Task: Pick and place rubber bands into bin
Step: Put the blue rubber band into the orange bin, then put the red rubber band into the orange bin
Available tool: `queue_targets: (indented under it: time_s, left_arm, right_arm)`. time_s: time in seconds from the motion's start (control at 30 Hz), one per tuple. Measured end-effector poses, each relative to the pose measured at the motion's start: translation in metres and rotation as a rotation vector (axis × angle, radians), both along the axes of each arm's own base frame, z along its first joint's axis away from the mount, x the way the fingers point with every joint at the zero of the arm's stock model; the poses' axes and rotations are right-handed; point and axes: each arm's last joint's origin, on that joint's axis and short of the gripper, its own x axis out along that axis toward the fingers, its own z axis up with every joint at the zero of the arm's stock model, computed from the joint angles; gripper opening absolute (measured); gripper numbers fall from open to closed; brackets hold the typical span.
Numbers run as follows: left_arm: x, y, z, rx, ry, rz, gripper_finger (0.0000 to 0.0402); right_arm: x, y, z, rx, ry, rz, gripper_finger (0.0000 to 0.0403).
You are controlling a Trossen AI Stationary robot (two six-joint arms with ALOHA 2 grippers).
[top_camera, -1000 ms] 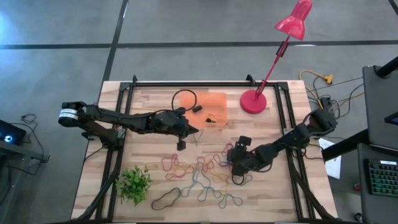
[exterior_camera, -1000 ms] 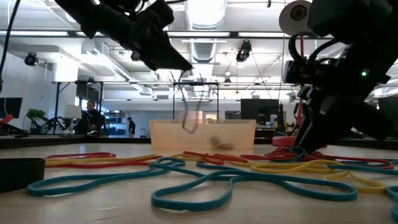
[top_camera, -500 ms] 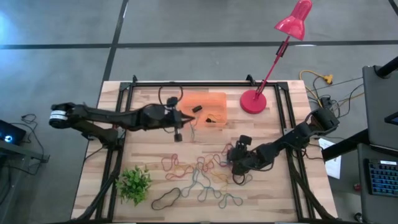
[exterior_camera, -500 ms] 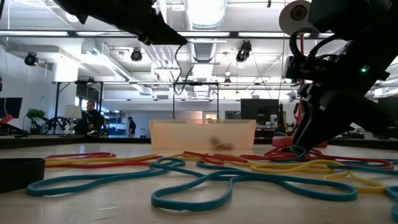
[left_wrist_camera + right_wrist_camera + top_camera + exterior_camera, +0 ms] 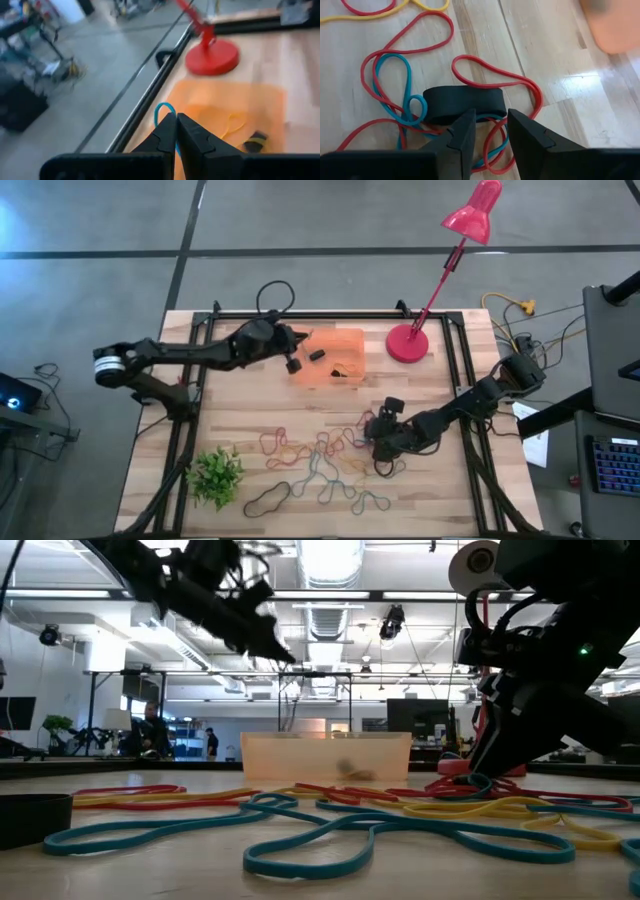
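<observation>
High view: the left gripper [image 5: 297, 350] has moved from mid-table to the bin's [image 5: 345, 338] left edge, jaws clamped on a blue rubber band [image 5: 161, 111] hanging down. The bin's long axis runs left-right at the table's far side. The right gripper [image 5: 378, 455] sits low, fingers slightly apart over a black band [image 5: 464, 101] among loose rubber bands [image 5: 320, 465].
</observation>
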Motion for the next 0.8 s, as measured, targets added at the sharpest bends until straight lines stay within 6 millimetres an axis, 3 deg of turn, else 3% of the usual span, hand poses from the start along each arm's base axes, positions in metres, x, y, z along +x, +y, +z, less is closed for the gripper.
queue_targets:
  time_s: [0.17, 0.53, 0.8]
  left_arm:
    - [0.005, 0.005, -0.013, -0.032, 0.034, -0.045, 0.0009]
    - [0.005, 0.004, -0.014, -0.048, 0.037, -0.054, 0.0123]
    - [0.0, 0.0, -0.017, -0.149, 0.042, -0.093, 0.0137]
  right_arm:
    - [0.0, 0.0, 0.001, -0.01, 0.003, 0.018, 0.0116]
    - [0.008, 0.003, 0.027, -0.061, -0.077, 0.191, 0.0141]
    - [0.017, -0.003, 0.022, -0.05, -0.053, 0.283, 0.0128]
